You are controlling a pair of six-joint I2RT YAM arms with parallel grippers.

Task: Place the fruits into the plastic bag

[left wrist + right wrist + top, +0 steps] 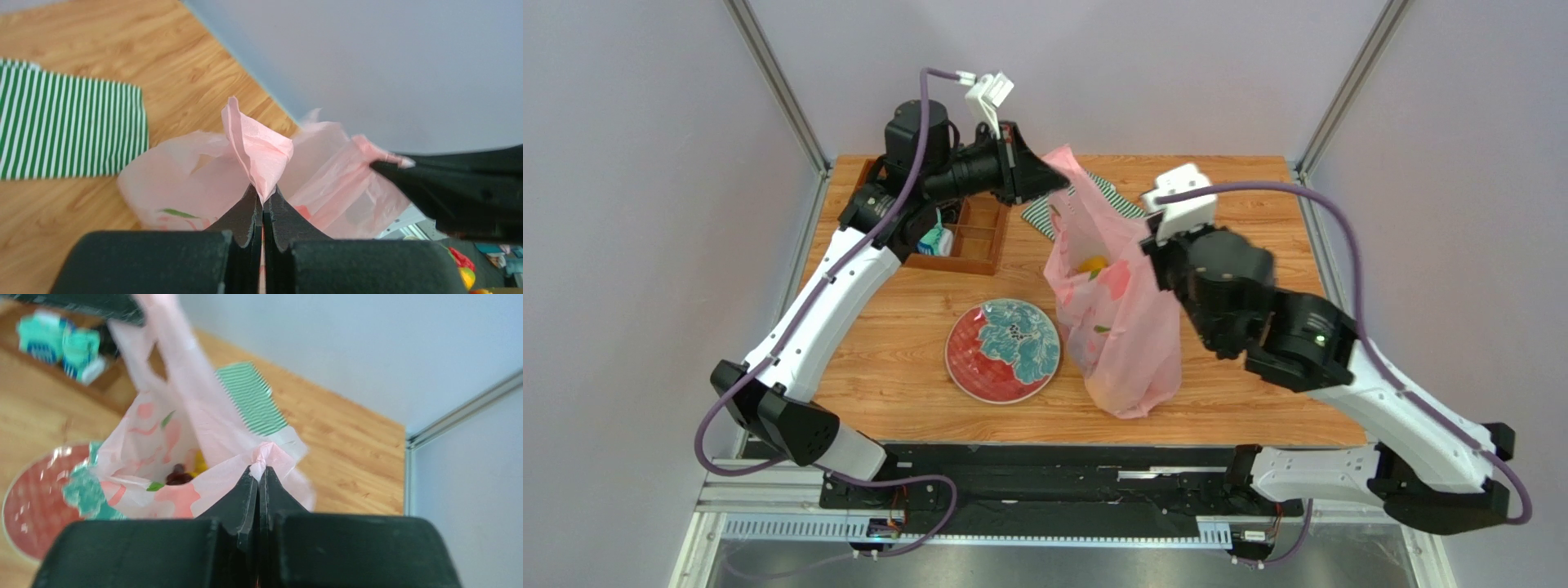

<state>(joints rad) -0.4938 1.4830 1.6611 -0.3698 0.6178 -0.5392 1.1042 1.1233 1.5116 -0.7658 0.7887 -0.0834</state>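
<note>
Left tool (263, 196): clamped tight on a bunched handle of the plastic bag (1124, 331), lifting that side high over the far part of the table (891, 380).
Right tool (258, 473): pinched closed on the bag's opposite handle, with a knot of pink film gathered at its fingertips.
Plastic bag: pink and translucent, it hangs over the table between the 2 tools, its base lifted off the wood and its mouth stretched between the 2 grips.
Fruits (178, 474): inside the bag. A dark piece and a yellow one beside it show through the mouth in the right wrist view, and a yellow shape glows through the film from above. The rest cannot be told apart.
Plate (1004, 350): red with a teal flower pattern, lying flat just left of the bag's base.
Striped cloth (67, 125): green and white, lying on the table behind the bag.
Wooden tray (979, 245): at the far left under the left arm, holding teal-and-white cartons (938, 240).
</note>
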